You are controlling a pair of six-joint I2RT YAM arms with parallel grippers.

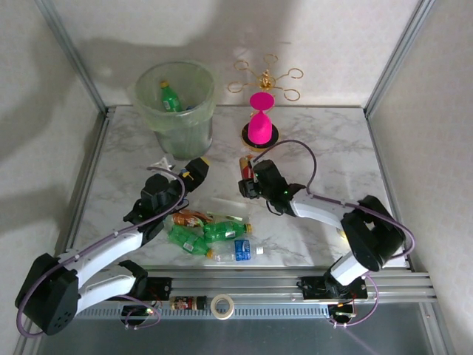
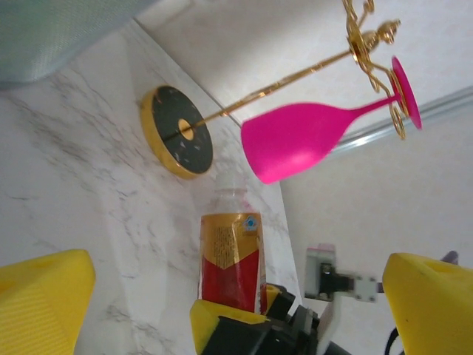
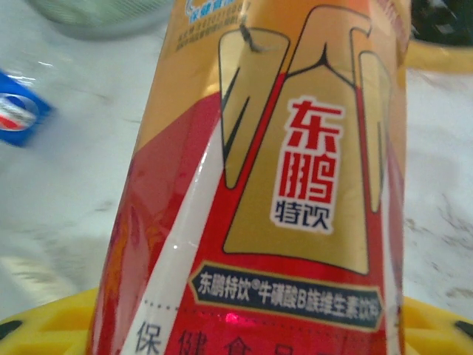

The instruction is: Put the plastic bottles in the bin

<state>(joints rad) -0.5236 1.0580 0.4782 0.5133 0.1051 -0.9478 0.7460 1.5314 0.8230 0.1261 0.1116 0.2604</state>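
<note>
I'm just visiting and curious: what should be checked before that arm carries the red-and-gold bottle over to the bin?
1. Grip: right gripper closed low on the red-and-gold bottle: ok.
2. Pink glass close beside that bottle, may get bumped: not ok.
3. Room in the bin, one green bottle inside: ok.
4. Open left gripper near the likely path: not ok.
5. Bottle off the table: cannot tell.

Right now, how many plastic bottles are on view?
7. One green bottle in the bin; a red-labelled bottle in the right gripper; four heaped near front: brown bottle, two green bottles, clear bottle; a dark bottle on the front rail. Others may hide beneath.
</note>
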